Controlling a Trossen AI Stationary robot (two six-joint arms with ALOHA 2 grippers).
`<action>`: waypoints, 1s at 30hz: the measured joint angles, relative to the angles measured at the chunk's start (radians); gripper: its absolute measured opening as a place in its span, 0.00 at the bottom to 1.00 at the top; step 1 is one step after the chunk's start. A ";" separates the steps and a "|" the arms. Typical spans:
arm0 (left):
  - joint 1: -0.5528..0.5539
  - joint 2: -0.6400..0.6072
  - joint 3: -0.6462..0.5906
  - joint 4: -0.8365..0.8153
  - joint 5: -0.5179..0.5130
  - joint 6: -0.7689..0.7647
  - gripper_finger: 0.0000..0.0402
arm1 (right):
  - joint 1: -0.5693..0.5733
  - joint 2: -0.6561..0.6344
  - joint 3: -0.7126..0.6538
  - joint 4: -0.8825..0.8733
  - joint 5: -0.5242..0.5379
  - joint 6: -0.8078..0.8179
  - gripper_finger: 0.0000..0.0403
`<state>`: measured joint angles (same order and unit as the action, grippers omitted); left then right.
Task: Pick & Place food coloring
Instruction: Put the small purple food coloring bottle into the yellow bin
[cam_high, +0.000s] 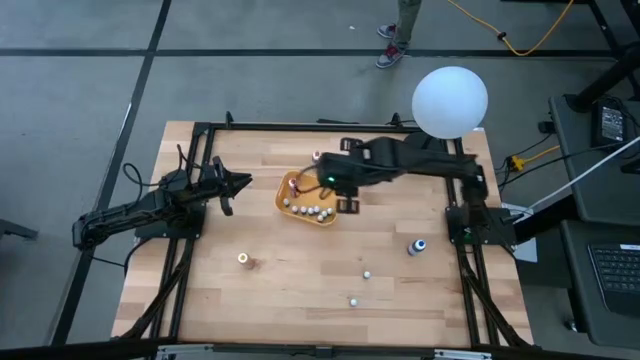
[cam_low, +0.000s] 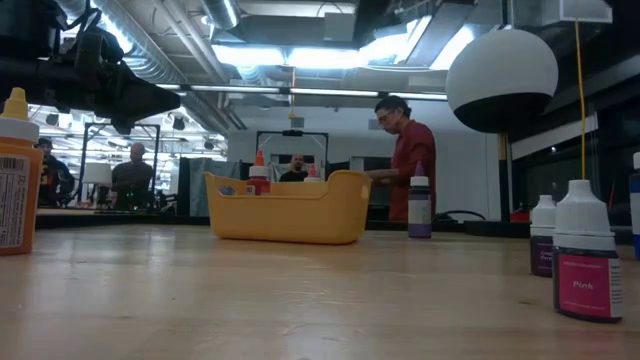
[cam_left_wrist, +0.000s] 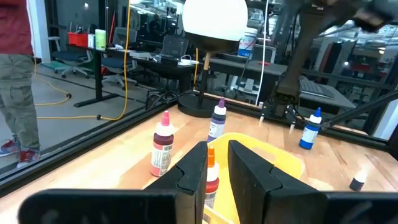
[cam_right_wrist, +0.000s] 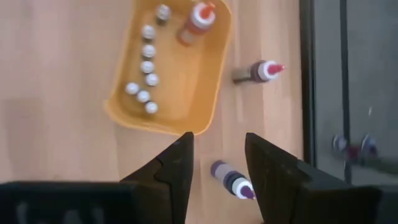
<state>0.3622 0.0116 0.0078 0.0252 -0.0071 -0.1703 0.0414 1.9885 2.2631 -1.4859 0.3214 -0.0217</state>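
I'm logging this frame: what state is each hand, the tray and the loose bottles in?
Right hand: open, empty, over the purple-topped bottle.
Left hand: slightly open, empty, facing the orange tray.
Orange tray: upright, holding several small bottles.
Purple-topped bottle: upright, outside the tray.
Red-topped bottle: upright, outside the tray.
Blue-topped bottle: upright, well away from the tray.

My high camera looks straight down on the whole table. The low one sits at tabletop level, facing the orange tray mid-frame and the room behind. My left wrist camera looks level across that tray; my right wrist camera looks down on it, upper centre.
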 joint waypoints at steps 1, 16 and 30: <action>0.000 0.000 0.000 0.001 0.000 0.000 0.15 | 0.019 -0.018 0.000 -0.002 0.000 -0.023 0.36; 0.000 0.000 0.000 0.000 0.000 0.000 0.14 | 0.172 -0.354 -0.302 0.046 -0.143 -0.045 0.36; 0.000 0.000 0.000 0.001 0.000 0.000 0.14 | 0.360 -0.775 -1.084 0.507 -0.293 0.330 0.36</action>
<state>0.3622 0.0116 0.0079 0.0257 -0.0071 -0.1703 0.4011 1.2137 1.1793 -0.9792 0.0284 0.3083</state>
